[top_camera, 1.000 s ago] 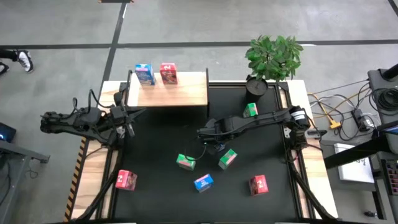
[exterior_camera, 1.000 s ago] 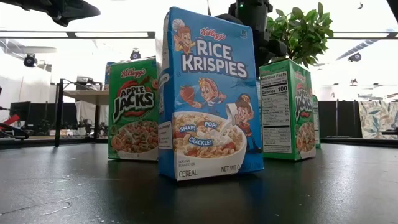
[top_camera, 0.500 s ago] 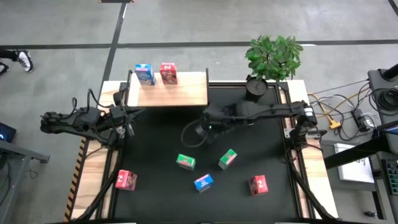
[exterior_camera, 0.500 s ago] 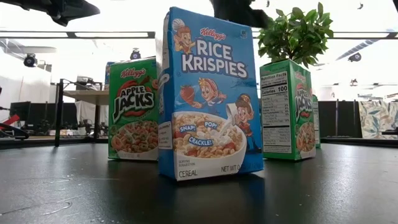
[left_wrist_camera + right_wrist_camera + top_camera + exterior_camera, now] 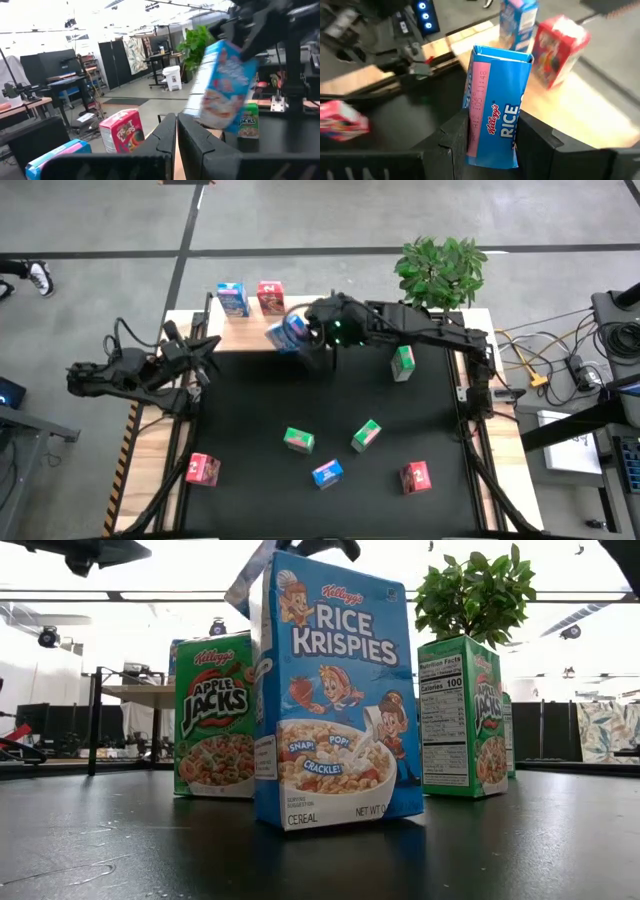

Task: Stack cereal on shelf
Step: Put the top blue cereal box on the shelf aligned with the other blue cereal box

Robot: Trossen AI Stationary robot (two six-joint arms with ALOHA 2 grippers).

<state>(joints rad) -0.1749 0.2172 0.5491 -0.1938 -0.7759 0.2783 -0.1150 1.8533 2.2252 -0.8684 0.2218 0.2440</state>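
Black table mat (image 5: 250, 410) carries scattered small cardboard cereal boxes. Right gripper (image 5: 490, 145) clamped on blue Rice Krispies box (image 5: 496, 125), held aloft above pale wooden shelf (image 5: 240, 335), beside upright blue box (image 5: 232, 299) and red box (image 5: 270, 297). Left gripper (image 5: 176, 132) fingers together, empty, at mat's left edge.

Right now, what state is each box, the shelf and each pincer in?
Held Rice Krispies box: clamped in the right pincer, above the shelf's edge.
Shelf: bears a blue box and a red box, both upright.
Rice Krispies box on the mat: upright.
Two Apple Jacks boxes: upright.
Left pincer: shut, empty, at the table's left edge.
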